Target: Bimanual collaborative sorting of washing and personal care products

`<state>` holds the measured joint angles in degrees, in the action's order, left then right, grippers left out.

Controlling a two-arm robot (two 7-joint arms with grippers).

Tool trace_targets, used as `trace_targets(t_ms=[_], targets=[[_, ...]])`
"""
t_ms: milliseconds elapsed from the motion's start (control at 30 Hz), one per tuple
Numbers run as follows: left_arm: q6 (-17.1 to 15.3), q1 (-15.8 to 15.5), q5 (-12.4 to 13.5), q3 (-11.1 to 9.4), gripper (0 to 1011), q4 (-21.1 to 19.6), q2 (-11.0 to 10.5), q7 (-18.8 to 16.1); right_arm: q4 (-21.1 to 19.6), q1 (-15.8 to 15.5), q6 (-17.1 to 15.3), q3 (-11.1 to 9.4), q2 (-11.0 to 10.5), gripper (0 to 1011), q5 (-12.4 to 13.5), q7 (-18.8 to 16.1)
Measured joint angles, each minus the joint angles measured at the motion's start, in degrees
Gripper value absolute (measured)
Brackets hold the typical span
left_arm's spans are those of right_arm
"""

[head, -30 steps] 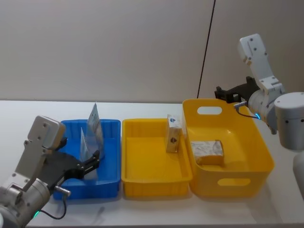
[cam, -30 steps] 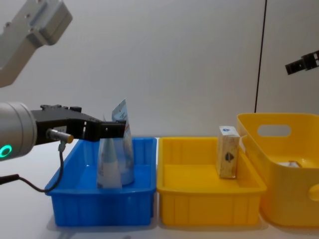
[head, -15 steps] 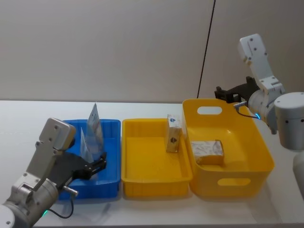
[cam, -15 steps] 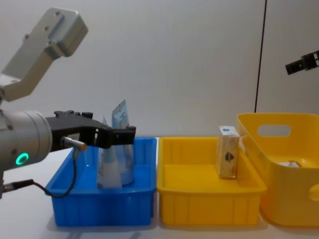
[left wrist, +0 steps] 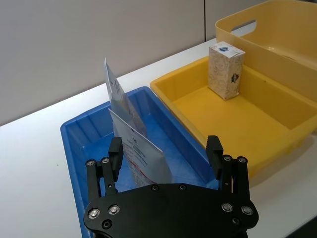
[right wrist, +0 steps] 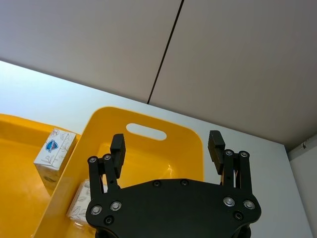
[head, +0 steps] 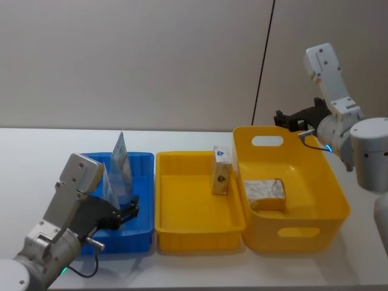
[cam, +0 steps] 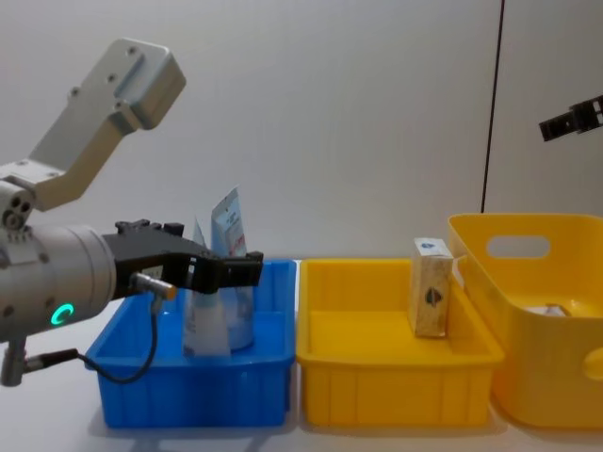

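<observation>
Two white and pale-blue tubes [head: 120,159] [head: 109,183] stand upright in the blue tray [head: 140,157]. My left gripper [head: 126,210] hovers open over the tray's near end, just short of the tubes; in the left wrist view the nearer tube [left wrist: 141,157] sits ahead of the spread fingers [left wrist: 214,150]. A beige carton [head: 222,170] stands in the middle yellow tray [head: 188,206], and another carton [head: 265,193] lies in the large yellow tub [head: 315,182]. My right gripper [head: 282,118] hangs open above the tub's far rim, holding nothing.
The three containers stand side by side on a white table [head: 36,145], blue on the left, tub on the right. A black seam [head: 264,54] runs down the wall behind the tub. Bare table lies left of the blue tray and in front.
My left arm has swung forward and to the right, bringing its open gripper closer to the tubes in the blue tray. The right arm and the objects have not moved.
</observation>
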<state>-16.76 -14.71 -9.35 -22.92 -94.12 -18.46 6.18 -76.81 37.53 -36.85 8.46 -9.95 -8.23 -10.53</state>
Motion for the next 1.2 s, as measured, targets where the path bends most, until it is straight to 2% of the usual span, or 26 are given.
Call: trace_targets(t_ms=[800,1200], targets=[[2.1,-1.1,2.4,-0.6,1001,3.9,1.6,0.1,0.0,0.0,0.0,0.0,0.0,1004,0.0,0.0],[3.8,-2.8,3.8,-0.4,1001,7.5,2.8,-0.1,0.0,0.0,0.0,0.0,0.0,1004,0.0,0.0]])
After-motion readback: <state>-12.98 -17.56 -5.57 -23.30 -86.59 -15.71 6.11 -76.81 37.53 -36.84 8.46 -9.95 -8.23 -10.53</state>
